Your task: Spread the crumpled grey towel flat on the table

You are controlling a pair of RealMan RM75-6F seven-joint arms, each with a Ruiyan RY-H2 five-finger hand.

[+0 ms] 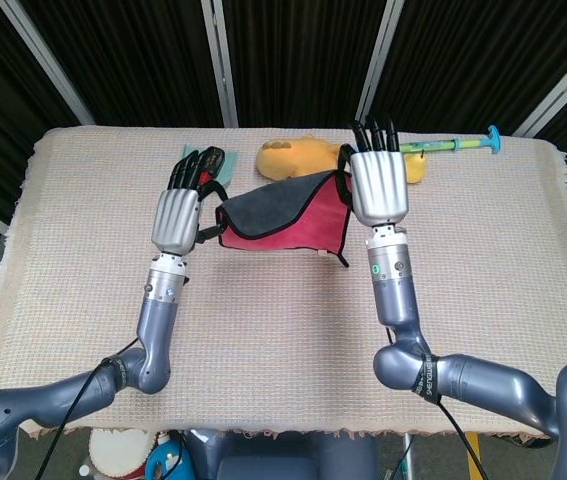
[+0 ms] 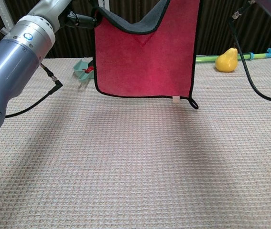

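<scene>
Above the far middle of the tabletop (image 1: 83, 290) the towel (image 2: 145, 57) hangs clear of the woven cover, held up by two top corners and sagging between them. Its red face with black edging is toward the chest camera, its grey face shows from the head view, and its lower edge with a small loop hangs free above the surface.

On the left, the left hand (image 1: 180, 210) is raised with its back to the head camera, fingers pointing away, grasping the towel's left top corner. Just behind its fingertips lies a teal dustpan (image 2: 83, 69) with a red-and-black item on it.

Behind the towel's middle rests a yellow plush toy (image 1: 288, 157). To the right, the right hand (image 1: 376, 180) grasps the other top corner, held upright. Further right, near the far edge, a yellow pear (image 2: 226, 60) sits just in front of a green-and-blue rod-like toy (image 1: 458, 145).
</scene>
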